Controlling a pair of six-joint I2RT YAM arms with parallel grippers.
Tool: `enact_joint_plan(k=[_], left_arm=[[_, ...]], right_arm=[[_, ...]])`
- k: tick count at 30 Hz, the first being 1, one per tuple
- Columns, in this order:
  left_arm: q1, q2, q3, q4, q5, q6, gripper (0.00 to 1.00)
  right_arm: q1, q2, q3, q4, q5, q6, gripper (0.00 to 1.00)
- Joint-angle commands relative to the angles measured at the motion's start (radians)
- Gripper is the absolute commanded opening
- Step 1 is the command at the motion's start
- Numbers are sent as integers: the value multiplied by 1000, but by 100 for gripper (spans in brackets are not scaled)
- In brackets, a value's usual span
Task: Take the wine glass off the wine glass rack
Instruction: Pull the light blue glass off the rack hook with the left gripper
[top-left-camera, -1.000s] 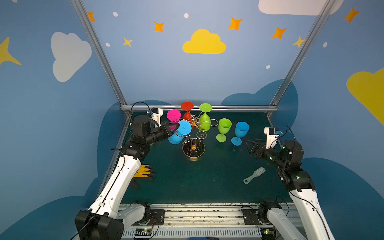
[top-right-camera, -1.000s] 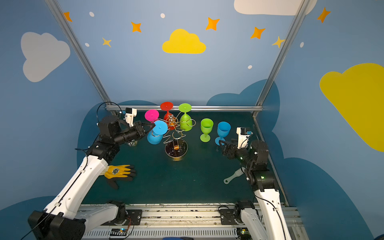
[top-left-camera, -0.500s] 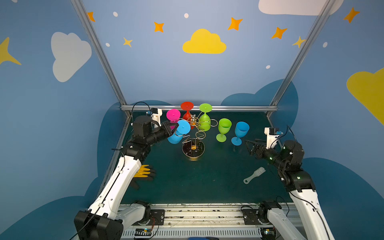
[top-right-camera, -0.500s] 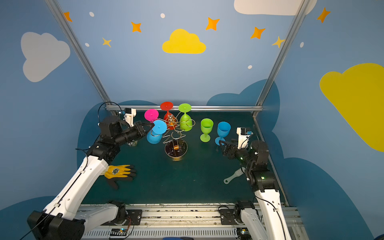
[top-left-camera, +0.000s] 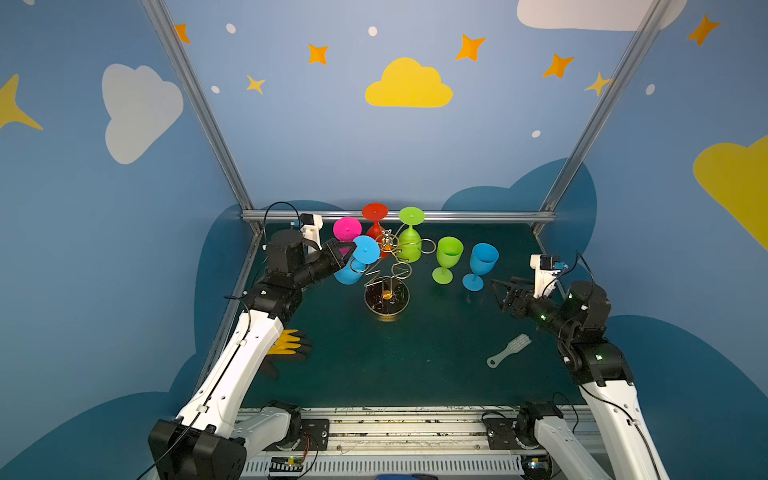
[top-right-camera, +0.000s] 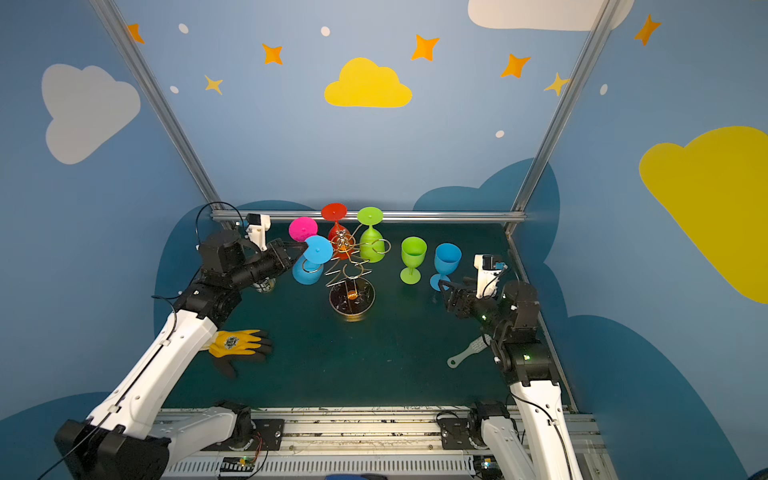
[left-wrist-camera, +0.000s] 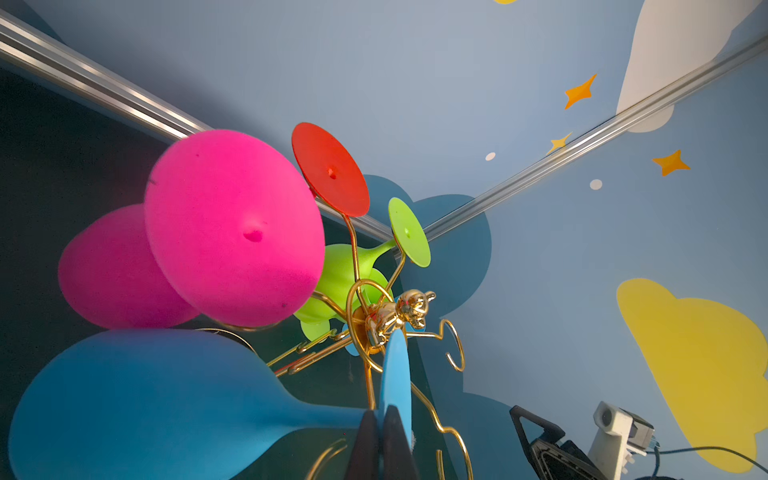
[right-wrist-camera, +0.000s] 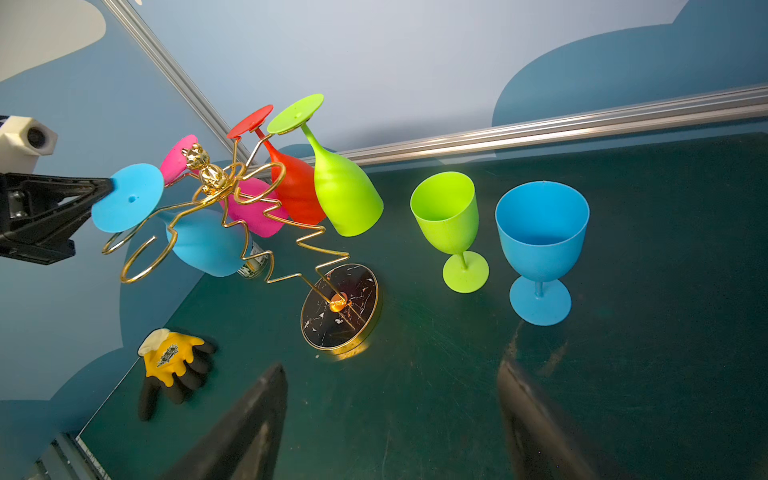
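The left wrist view shows the grip itself: the left gripper (left-wrist-camera: 380, 419) has its jaws pinched narrow on the rim of the blue wine glass's foot disc. In both top views the fingertips show at that disc's edge. There the glass sits at the left side of the wine glass rack (top-left-camera: 386, 297), with a gold loop crossing its bowl. Whether the stem lies inside a loop cannot be determined. The right wrist view shows the right gripper (right-wrist-camera: 390, 365) spread wide with nothing between its fingers, well apart from the rack. The glass is inverted and tilted. Its long axis runs from the foot, uppermost beside the central post, down to the bowl, whose mouth points downward and outward toward the left arm.
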Motion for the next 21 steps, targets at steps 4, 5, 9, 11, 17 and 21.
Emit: enact_joint_plan(k=[4, 5, 9, 11, 17, 21], left_arm=[[-2, -22, 9, 24, -57, 19, 3], [-1, -28, 8, 20, -65, 25, 4], [0, -66, -19, 10, -91, 30, 3], [0, -87, -35, 4, -99, 28, 3], [14, -170, -95, -34, -146, 25, 3], [57, -261, -154, -46, -202, 4, 3]], right_arm=[[3, -15, 35, -8, 0, -11, 79], [3, -16, 35, -8, 3, -12, 79], [3, -24, 33, -9, 11, -16, 78], [3, -25, 35, -8, 11, -17, 78], [3, -24, 41, -15, 10, -18, 79], [3, -26, 48, -17, 6, -21, 79]])
